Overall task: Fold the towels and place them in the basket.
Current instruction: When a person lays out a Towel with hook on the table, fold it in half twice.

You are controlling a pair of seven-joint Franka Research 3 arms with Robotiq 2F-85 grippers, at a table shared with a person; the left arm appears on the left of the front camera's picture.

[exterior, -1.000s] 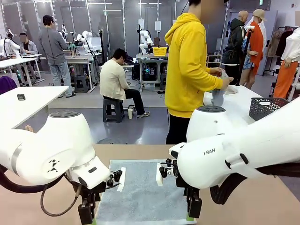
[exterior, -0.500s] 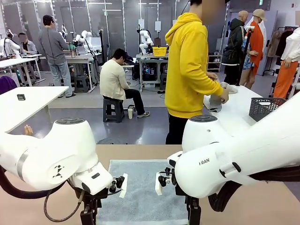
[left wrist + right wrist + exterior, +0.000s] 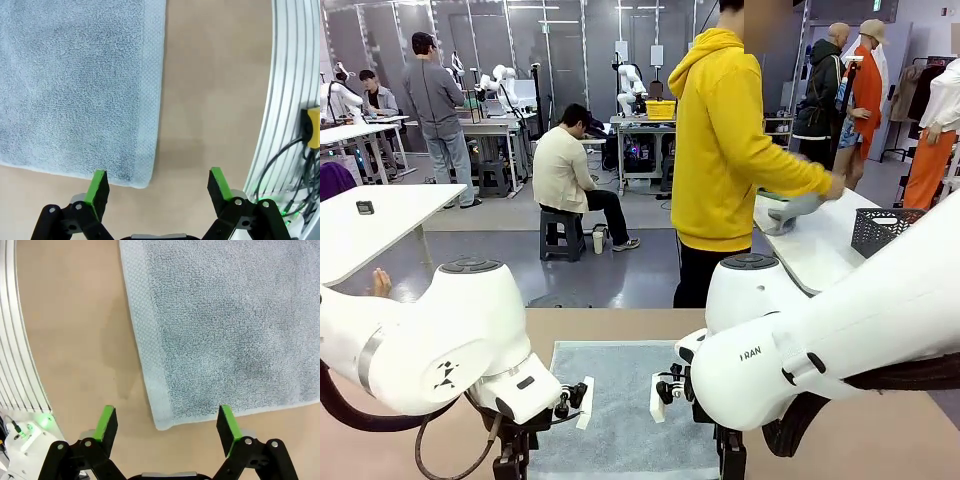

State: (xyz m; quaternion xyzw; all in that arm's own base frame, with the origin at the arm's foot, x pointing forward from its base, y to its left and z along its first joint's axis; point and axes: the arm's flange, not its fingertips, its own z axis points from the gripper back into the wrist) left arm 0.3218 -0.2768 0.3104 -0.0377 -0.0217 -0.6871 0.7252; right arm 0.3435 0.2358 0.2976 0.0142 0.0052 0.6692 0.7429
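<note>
A grey-blue towel (image 3: 620,400) lies flat on the tan table between my two arms. My left gripper (image 3: 158,184) hangs open just above one near corner of the towel (image 3: 75,85), and that corner lies between its green pads (image 3: 97,186). Over the other near corner of the towel (image 3: 225,325), my right gripper (image 3: 166,421) is open too, its pads (image 3: 226,424) either side of the corner. The dark mesh basket (image 3: 885,228) stands on a white table at the far right. A person in a yellow hoodie presses another towel (image 3: 788,212) onto that table.
A ribbed white arm base (image 3: 287,100) with cables and a yellow plug curves along the table's edge beside the left gripper. A similar ribbed base (image 3: 17,340) lies beside the right gripper. Bare tan tabletop (image 3: 880,420) surrounds the towel. Other people work at tables farther back.
Both arms have sunk lower over the towel's near corners. The person has stretched an arm to the right and brought the held towel down onto the white table.
</note>
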